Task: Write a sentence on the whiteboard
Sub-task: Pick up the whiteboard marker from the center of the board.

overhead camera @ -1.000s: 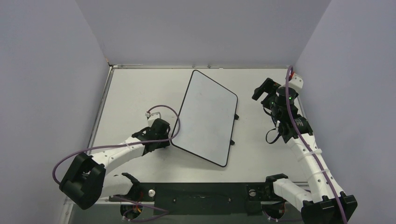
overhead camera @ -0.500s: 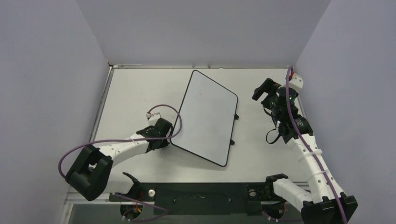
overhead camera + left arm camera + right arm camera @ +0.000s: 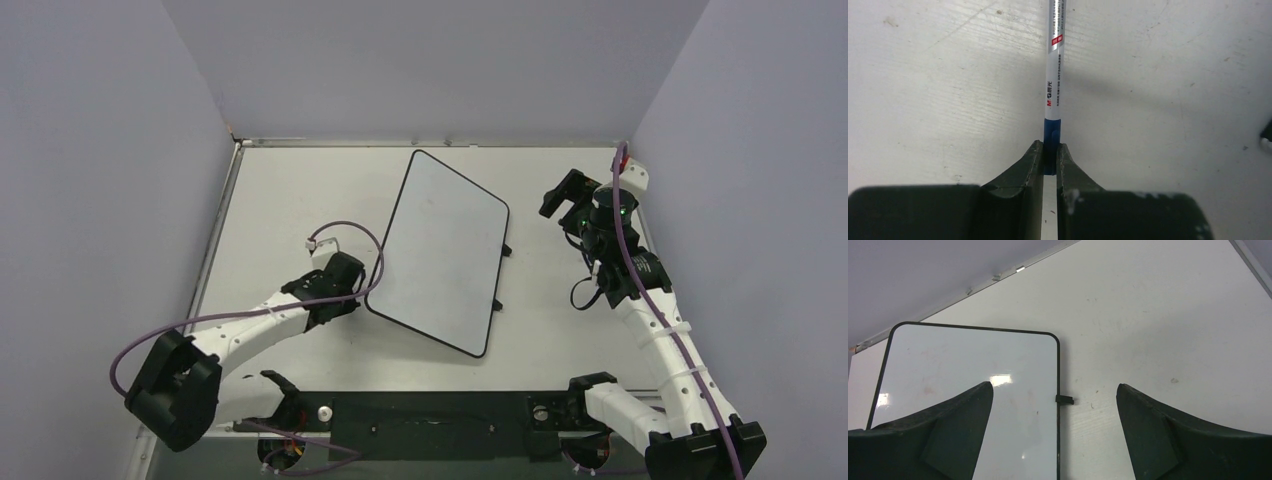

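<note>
The whiteboard (image 3: pixel 445 250) lies flat and turned at an angle in the middle of the table; its face is blank and no sentence shows on it. In the right wrist view the whiteboard (image 3: pixel 968 370) shows only glare spots. A marker (image 3: pixel 1054 75) with a white barrel and a blue end lies on the tabletop left of the board. My left gripper (image 3: pixel 1049 144) is shut on the blue end. From above, the left gripper (image 3: pixel 340 285) hides the marker. My right gripper (image 3: pixel 1054 385) hangs open to the right of the board, far right in the top view (image 3: pixel 560 195).
Grey walls close in the table on three sides. A metal rim (image 3: pixel 215 240) runs along the table's left edge. Small black feet (image 3: pixel 505 250) stick out from the board's right side. A purple cable loop (image 3: pixel 350 232) arches over the left wrist.
The left jaws have closed onto the marker's blue end. The left arm's elbow swung out and back a little. The right arm has not moved.
</note>
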`<state>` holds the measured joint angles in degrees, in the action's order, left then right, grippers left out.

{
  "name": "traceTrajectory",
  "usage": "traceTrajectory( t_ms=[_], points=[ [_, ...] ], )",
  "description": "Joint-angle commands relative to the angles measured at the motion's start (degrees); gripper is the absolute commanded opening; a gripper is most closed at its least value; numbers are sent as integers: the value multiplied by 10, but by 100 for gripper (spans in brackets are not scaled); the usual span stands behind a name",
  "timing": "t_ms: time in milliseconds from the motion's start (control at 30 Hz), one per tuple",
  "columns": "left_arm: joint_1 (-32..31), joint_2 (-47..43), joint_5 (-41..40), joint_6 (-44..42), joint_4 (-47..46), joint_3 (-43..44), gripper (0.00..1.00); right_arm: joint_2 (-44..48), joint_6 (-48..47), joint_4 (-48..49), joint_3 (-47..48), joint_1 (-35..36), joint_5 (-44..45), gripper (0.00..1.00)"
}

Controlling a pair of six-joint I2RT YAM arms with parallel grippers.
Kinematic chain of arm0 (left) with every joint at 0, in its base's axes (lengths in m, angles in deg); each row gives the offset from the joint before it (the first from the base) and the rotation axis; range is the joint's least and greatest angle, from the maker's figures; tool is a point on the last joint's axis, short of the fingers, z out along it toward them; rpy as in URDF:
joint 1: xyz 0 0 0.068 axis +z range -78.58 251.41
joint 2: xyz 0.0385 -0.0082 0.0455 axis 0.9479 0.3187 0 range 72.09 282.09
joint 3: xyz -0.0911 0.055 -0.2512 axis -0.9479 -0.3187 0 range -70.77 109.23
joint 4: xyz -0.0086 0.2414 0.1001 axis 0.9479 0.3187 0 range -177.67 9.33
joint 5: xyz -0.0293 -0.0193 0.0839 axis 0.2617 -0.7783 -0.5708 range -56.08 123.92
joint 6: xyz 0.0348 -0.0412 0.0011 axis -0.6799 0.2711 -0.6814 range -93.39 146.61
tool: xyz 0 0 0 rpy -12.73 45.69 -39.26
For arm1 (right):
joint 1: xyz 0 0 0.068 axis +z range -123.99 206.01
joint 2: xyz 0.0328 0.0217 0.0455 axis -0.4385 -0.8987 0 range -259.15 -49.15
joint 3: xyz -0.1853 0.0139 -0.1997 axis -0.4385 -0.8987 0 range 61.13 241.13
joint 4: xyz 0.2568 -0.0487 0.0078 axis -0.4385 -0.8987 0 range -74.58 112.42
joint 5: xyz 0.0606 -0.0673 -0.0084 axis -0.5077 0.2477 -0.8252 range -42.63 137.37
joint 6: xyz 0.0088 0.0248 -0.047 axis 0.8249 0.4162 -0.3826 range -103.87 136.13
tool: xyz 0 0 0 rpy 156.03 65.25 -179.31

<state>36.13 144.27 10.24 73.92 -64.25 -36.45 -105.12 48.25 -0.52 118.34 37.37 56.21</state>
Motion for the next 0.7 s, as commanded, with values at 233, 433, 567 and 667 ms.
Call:
traceTrajectory(
  t_ms=[233,433,567,667],
  points=[
    [-2,-183,-59,-29,134,50,0,18,1,-2,25,5,-15,88],
    [-1,-262,-70,-59,189,102,0,37,-1,3,28,6,-47,88],
    [-1,-311,-59,-80,211,157,0,59,0,32,19,7,-99,88],
    [-1,-334,-28,-109,204,193,0,76,5,69,3,8,-133,88]
  ],
)
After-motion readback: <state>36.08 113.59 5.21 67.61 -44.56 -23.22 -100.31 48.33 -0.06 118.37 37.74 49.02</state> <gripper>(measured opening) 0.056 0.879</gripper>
